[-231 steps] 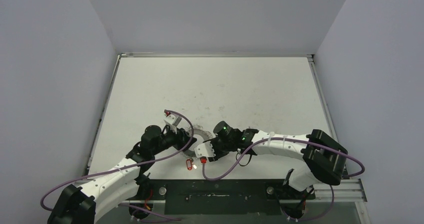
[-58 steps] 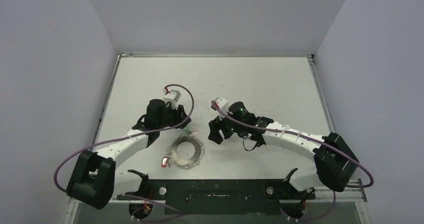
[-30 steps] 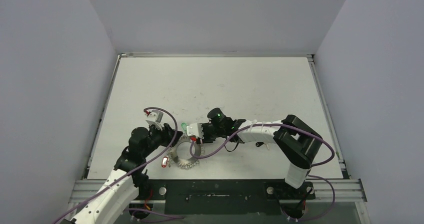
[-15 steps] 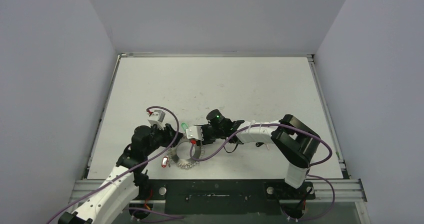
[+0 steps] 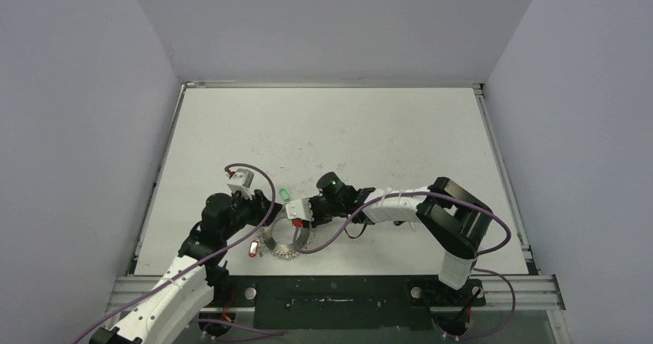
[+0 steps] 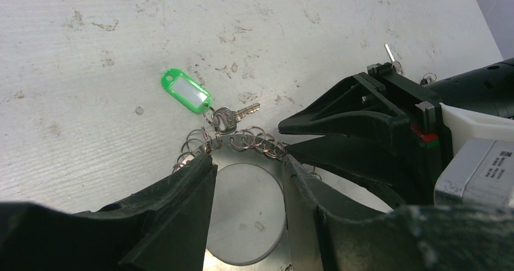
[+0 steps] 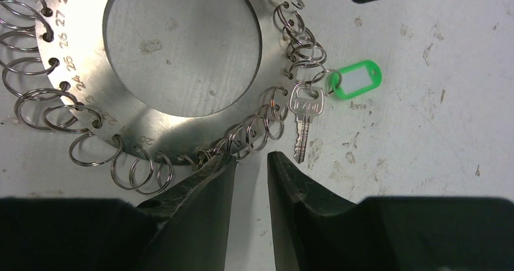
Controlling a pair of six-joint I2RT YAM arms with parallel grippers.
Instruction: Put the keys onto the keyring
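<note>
The keyring (image 7: 182, 128) is a flat steel disc with a wide hole, numbered holes and many small split rings round its rim. It lies flat on the table (image 5: 331, 128). One silver key (image 7: 306, 116) and a green tag (image 7: 357, 79) hang from a split ring on its edge. My left gripper (image 6: 247, 160) stands open over the disc (image 6: 239, 157), a finger on each side of the hole. My right gripper (image 7: 250, 157) is open by a narrow gap with only table in it. Its left fingertip (image 7: 221, 165) touches the split rings beside the key.
A red tag (image 5: 252, 248) lies at the disc's near left edge. In the top view the two grippers face each other across the keyring (image 5: 281, 253), close together. Purple cables loop off both arms. Grey walls enclose the table.
My right gripper's jaws have narrowed and it has edged closer to the disc's rim. The left gripper has stayed over the disc. The keyring has moved left and nearer the front edge.
</note>
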